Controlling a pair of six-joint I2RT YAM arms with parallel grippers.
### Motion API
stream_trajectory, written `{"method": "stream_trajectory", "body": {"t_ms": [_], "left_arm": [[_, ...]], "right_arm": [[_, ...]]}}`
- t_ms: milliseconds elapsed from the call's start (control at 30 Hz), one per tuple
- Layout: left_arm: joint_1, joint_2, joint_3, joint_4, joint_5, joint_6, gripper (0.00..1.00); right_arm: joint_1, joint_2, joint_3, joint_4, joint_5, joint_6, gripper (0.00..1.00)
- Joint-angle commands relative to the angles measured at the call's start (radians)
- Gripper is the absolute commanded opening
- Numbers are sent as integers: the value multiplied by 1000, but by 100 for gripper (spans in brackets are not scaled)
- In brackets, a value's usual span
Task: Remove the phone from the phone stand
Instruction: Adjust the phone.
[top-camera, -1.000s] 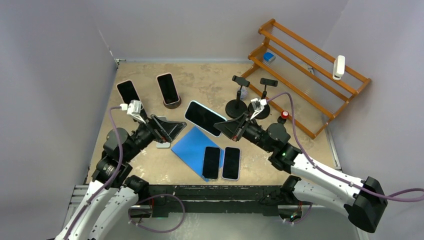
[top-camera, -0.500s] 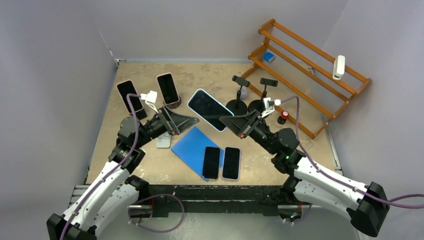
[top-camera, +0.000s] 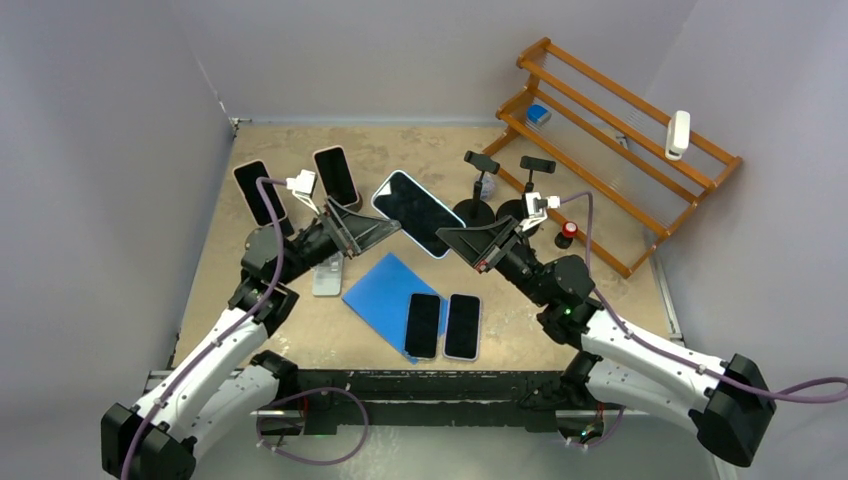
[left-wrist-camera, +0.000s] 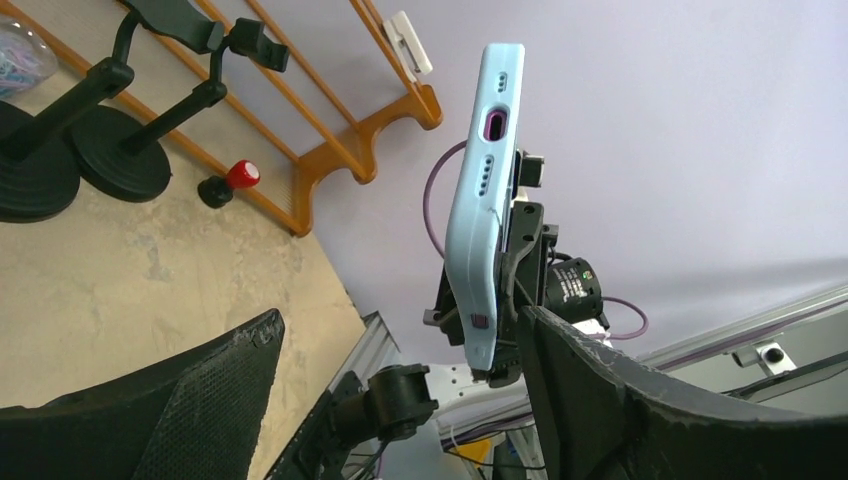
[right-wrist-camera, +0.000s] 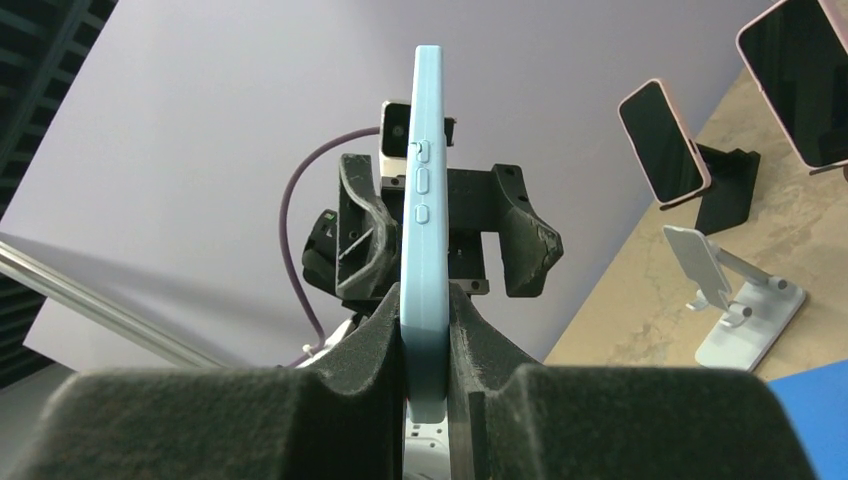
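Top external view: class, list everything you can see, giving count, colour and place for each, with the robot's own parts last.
Held phone: one, light blue case, in the air between the arms.
Flat phones: two, black screens, on the mat.
Mat: one, blue, table centre.
Propped phones: two, pink cases, rear left.
Phone stand: one, white, empty, left of the mat.
Clamp stands: two, black, rear centre.
Rack: one, orange wood, rear right.
Red-capped item: one, beside the rack.
Table: one, tan, ahead of the arms.
Left end effector: one, black, open, beside the held phone.
Right end effector: one, black, shut on the held phone.
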Motion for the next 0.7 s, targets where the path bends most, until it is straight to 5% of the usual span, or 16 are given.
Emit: {"method": "stream_trajectory", "body": {"t_ms": [0,467,667], "left_arm": [[-8,26,37,127,-11,-51,83],[-11,90,71,176,4,-44,63],[-10,39,89,63,-40,25,73]], "right_arm": [[0,-4,21,163,1,35,0],[1,52,68,130,-61,20,0],[0,8,90,39,-54,-23,0]]}}
